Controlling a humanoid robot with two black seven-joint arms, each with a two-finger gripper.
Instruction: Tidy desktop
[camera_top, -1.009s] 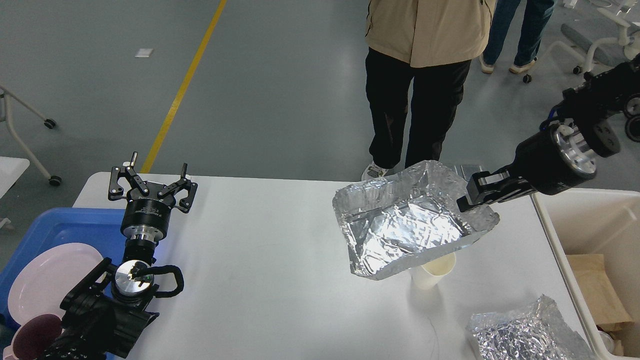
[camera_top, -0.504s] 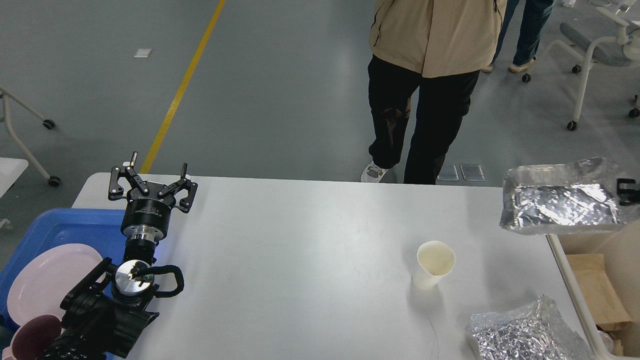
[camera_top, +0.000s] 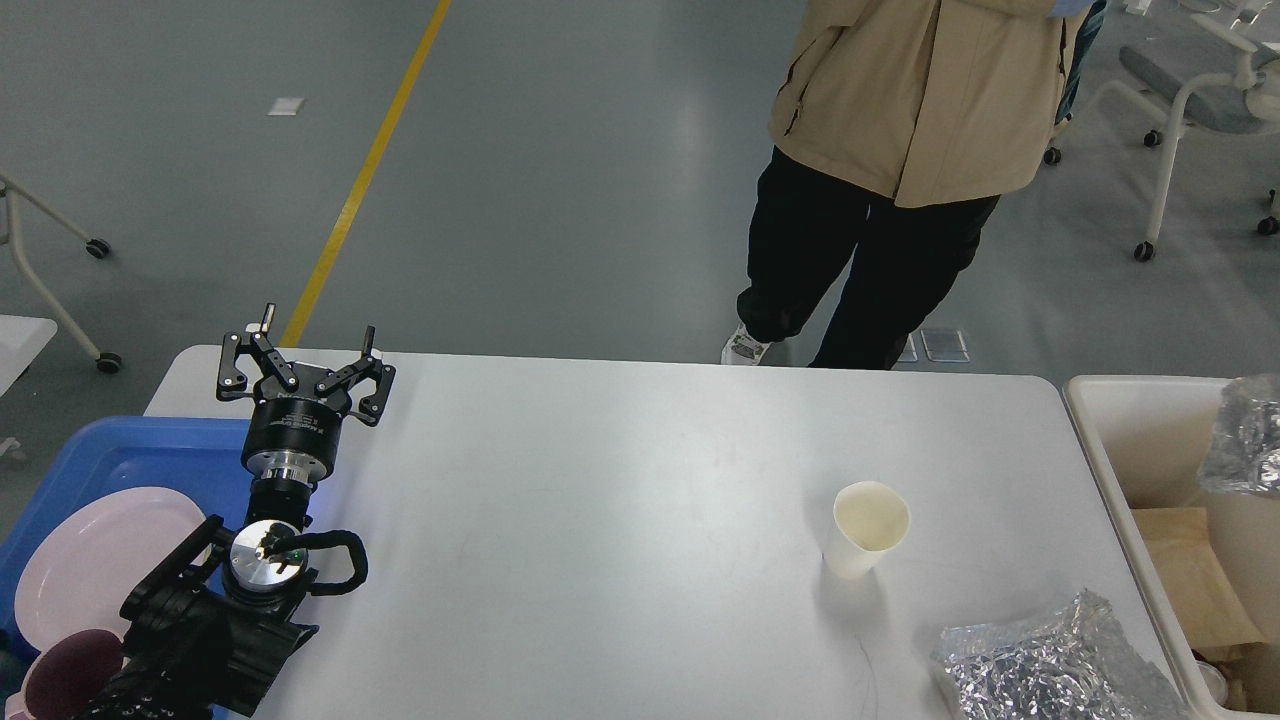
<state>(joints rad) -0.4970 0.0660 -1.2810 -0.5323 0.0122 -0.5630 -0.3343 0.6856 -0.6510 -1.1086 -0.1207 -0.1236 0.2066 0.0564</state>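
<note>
On the white desktop (camera_top: 620, 500) a paper cup (camera_top: 865, 528) stands upright, crumpled foil (camera_top: 1050, 665) near-right of it. The left gripper (camera_top: 305, 350) hangs spread wide beside the blue tray (camera_top: 120, 455); the right gripper is out of view.

Cup (camera_top: 866, 528) on desktop (camera_top: 600, 500); foil (camera_top: 1050, 670) nearer, bin (camera_top: 1110, 410) right.

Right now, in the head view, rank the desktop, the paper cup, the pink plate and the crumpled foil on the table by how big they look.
1. desktop
2. pink plate and foil: look alike, both partly cut off or hidden, so unranked
3. paper cup
</note>
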